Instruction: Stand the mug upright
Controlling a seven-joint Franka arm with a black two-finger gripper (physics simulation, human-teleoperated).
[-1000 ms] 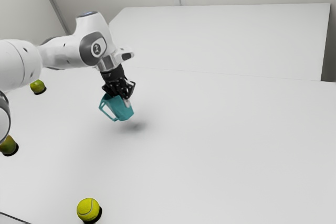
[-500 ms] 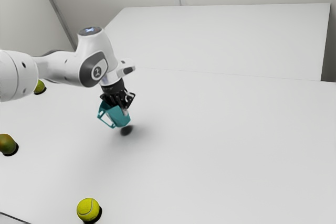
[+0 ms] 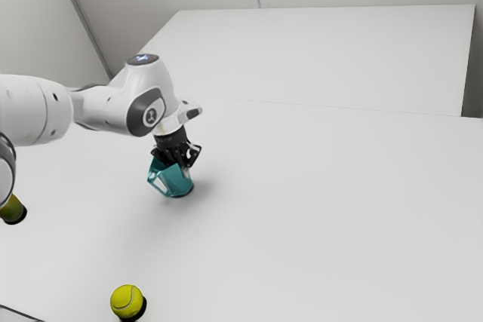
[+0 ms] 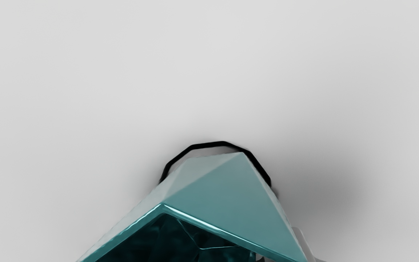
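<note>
Since the earlier frame the arm [image 3: 113,107] has come lower, bringing the mug [image 3: 172,181] down with it to the table [image 3: 317,224], or very nearly. The black gripper [image 3: 183,167] is clenched on the mug's wall near the rim, one finger inside and one outside, a hold that presumably lets the base go down first while the mouth stays uppermost. The mug leans a little, its base toward the exterior view's right, its handle [image 3: 158,183] on the left, free of the fingers (a sensible side to leave unpinched). A dark shadow hugs the base, though whether it bears flat cannot be told. So the setting-down looks close to finished; what remains, by judgement, is taking out the lean before letting go, since an early release might rock it. Farther out, a tennis ball [image 3: 127,302] sits toward the table's edge at the exterior view's lower left, well apart from the mug.
</note>
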